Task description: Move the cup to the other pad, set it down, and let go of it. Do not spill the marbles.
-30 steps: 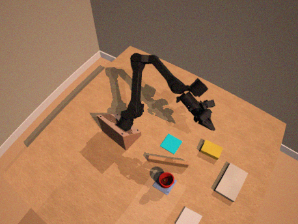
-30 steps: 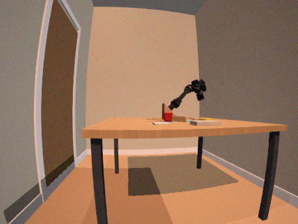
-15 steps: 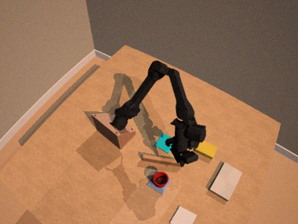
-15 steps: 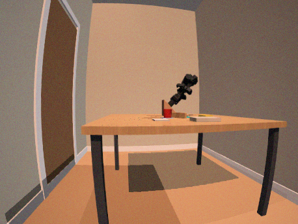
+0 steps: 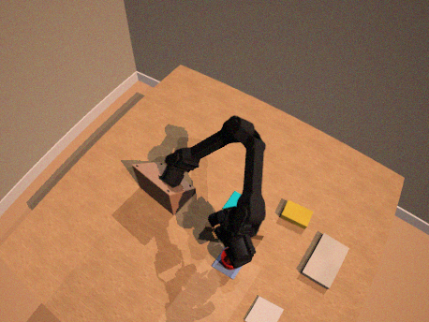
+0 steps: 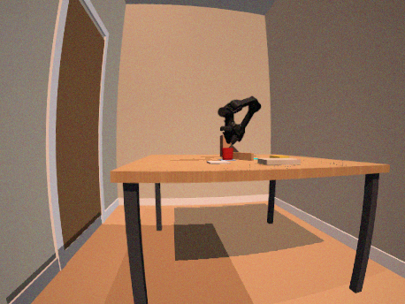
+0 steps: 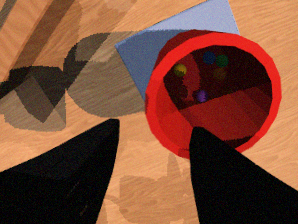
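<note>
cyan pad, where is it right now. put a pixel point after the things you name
In the top view the cyan pad [image 5: 231,201] lies near the middle of the table, partly hidden under the arm, between the arm's base and the yellow block [image 5: 297,213].

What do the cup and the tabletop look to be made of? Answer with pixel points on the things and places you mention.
The cup [image 5: 228,262] [image 6: 227,154] [image 7: 213,40] looks like smooth, fairly matt plastic: even red, thick faceted rim, no metallic glare; painted metal is possible. The tabletop [image 5: 328,173] [image 6: 186,164] [image 7: 145,165] seems wood or wood-look laminate, given its orange-brown grain streaks.

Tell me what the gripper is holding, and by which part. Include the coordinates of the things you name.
Nothing is held: the gripper [image 5: 240,253] [image 6: 230,142] [image 7: 154,132] is partly open, with nothing between its fingertips. One fingertip overlaps the red cup [image 5: 226,258] [image 6: 227,153] [image 7: 220,102] in the wrist view.
</note>
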Available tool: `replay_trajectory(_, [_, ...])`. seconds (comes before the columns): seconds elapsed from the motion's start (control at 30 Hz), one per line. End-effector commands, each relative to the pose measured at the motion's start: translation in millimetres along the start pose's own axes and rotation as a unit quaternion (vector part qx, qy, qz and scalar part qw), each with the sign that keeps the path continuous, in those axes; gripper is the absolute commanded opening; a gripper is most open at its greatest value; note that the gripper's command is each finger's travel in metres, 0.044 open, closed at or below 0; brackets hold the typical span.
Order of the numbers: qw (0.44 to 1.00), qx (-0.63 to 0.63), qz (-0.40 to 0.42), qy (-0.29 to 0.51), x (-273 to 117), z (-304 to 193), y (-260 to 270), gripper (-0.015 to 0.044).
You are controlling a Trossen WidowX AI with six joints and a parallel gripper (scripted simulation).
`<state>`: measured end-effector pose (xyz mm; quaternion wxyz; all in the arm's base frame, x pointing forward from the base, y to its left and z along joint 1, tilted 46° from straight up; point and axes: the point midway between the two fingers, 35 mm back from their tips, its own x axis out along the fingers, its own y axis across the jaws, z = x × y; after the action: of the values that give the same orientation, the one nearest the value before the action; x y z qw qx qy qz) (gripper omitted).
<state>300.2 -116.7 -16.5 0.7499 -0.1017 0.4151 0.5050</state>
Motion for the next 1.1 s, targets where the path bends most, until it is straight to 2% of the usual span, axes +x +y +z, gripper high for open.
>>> replay_trajectory(0.0, [1.000, -0.009, 0.012, -0.016, 1.8, 0.3, 0.1, 0.0148])
replay_trajectory(1.07, [1.000, -0.009, 0.012, -0.016, 47.1, 2.4, 0.0, 0.0148])
